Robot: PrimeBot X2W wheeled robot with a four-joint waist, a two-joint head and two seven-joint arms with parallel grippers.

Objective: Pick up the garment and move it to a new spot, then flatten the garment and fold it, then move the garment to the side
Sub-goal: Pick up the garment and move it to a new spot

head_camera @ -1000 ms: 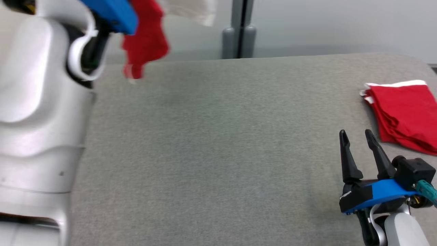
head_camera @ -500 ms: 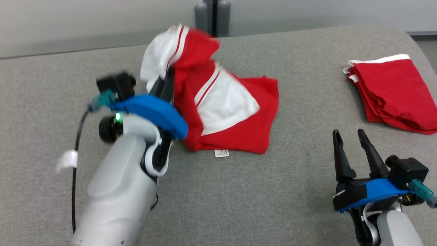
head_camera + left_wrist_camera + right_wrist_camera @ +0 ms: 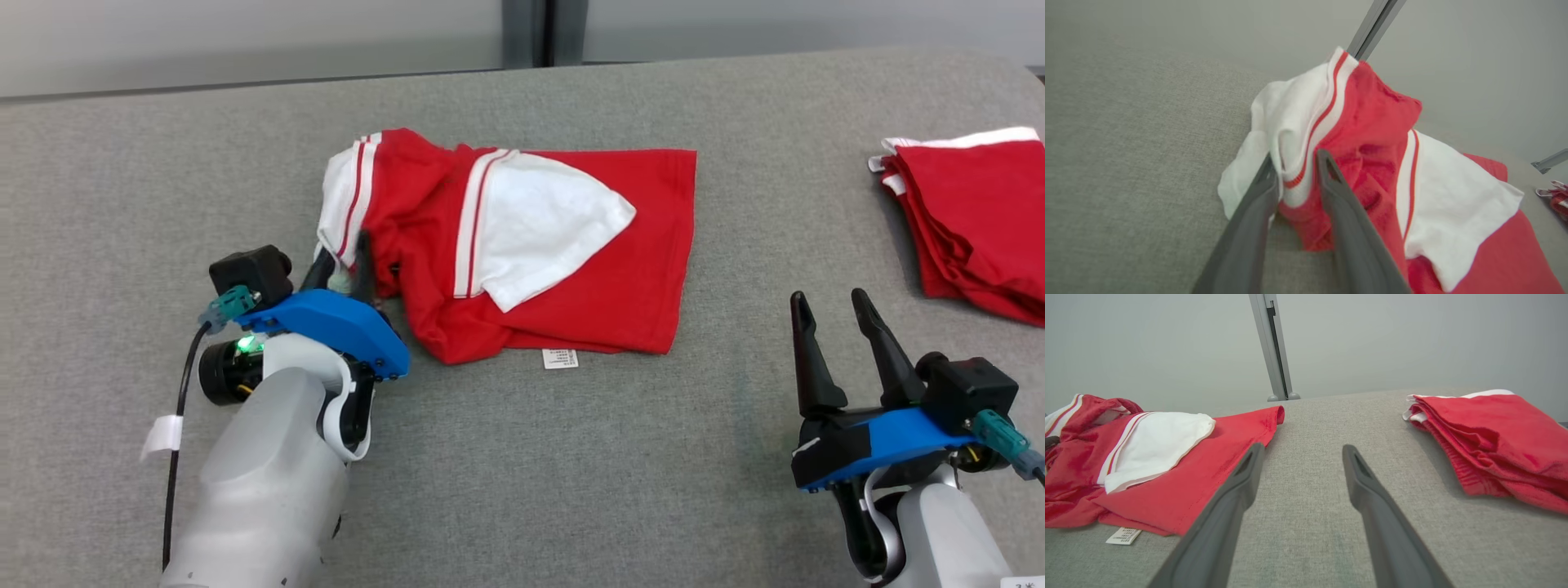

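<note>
As it lies crumpled, garment (image 3: 588, 286) touches left claw (image 3: 344, 251).

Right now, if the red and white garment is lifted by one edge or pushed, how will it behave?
Probably floppy: the garment lies in soft crumpled folds by the left hand, so a lifted edge would likely leave the rest hanging. It looks thin, so likely light. Pushed, it would probably bunch up rather than slide on the textured table.

Right of the right gripper (image 3: 827, 296), the folded red pile (image 3: 971, 220) runs off the edge. Whether the left gripper (image 3: 343, 249) pinches the garment (image 3: 571, 278) hem is unclear; the label (image 3: 560, 358) to its right is unreadably small.
</note>
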